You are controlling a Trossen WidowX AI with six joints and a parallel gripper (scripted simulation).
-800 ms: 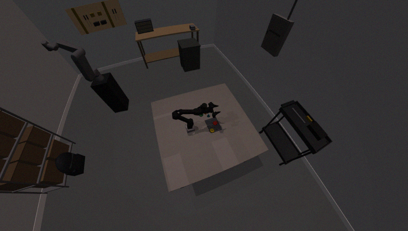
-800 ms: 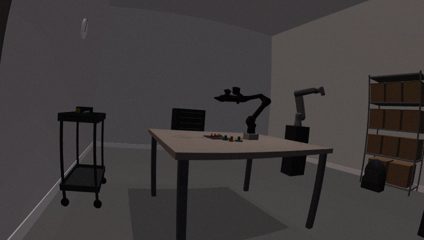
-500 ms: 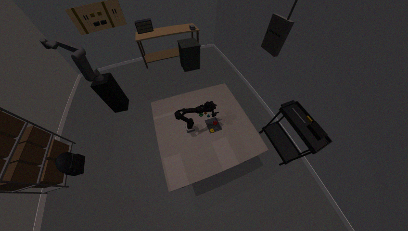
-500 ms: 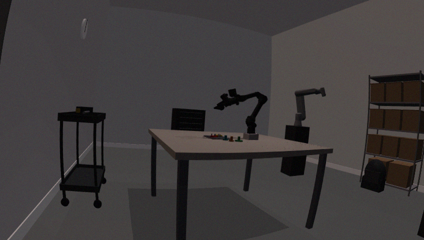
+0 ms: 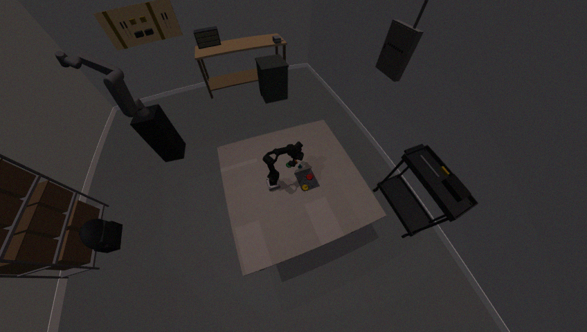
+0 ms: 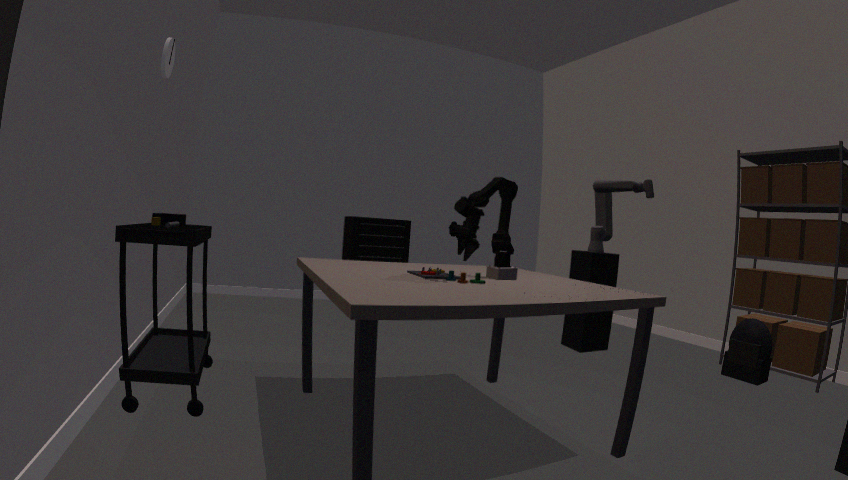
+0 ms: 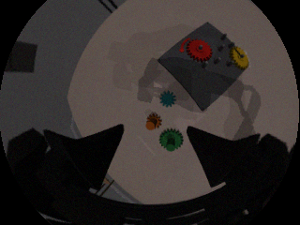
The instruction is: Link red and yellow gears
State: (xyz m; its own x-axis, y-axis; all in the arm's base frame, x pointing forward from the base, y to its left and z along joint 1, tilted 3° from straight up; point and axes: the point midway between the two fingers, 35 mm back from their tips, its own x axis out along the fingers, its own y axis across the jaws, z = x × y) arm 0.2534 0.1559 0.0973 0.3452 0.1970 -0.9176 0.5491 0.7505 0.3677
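Hovering gripper: fingers spread wide, nothing between them, above the table
Loose gears: teal, orange and green, standing on the table beside the grey board
Red gear, yellow gear: on the board

black cart beside table | backpack by shelf rack | wall clock high up
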